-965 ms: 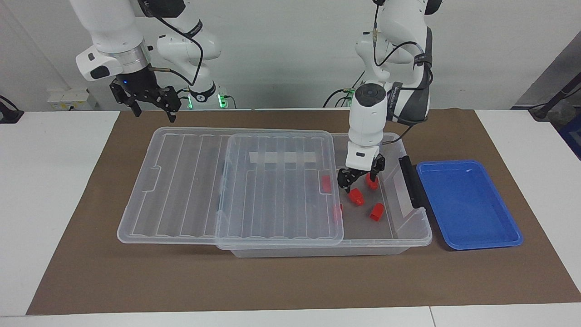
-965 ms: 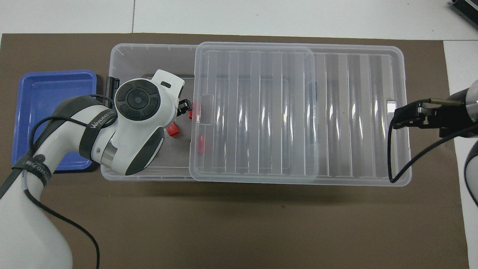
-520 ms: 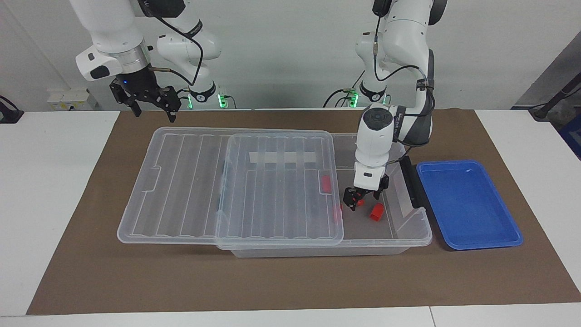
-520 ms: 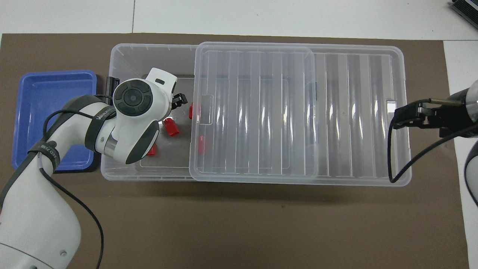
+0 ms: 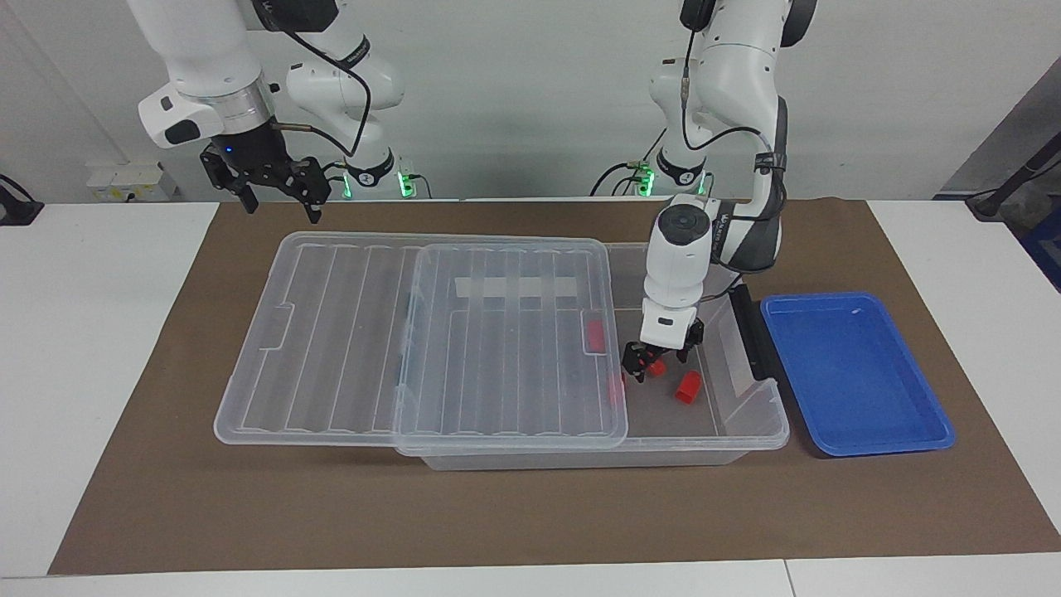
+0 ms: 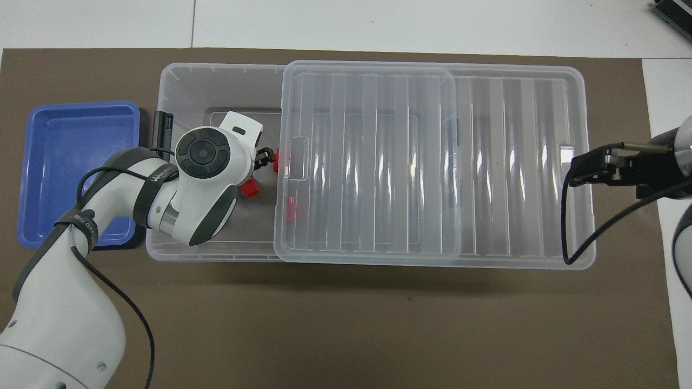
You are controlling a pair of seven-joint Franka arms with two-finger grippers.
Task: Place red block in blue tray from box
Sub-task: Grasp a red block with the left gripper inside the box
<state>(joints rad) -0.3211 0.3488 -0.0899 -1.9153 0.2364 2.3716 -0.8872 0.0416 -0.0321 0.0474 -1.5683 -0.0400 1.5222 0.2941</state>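
Nearest the robots, raised over the right-arm end of the ribbed transparent lid point(image 5: 373, 332): right pincer point(image 5: 278, 197), spread wide, waiting. Lower, inside the uncovered part of the large clear plastic box point(image 5: 746, 431): left pincer point(image 5: 653, 365), open just above a small bright red plastic block point(image 5: 657, 368). Blurred under the lid, two more red blocks point(image 5: 594, 334). Farther out on the box floor, another red block point(image 5: 687, 386), apart from the pincer. Beside the box on the brown mat point(image 5: 497, 514) over the surface, at the left arm's end: shallow bright blue plastic tray point(image 5: 879, 448).
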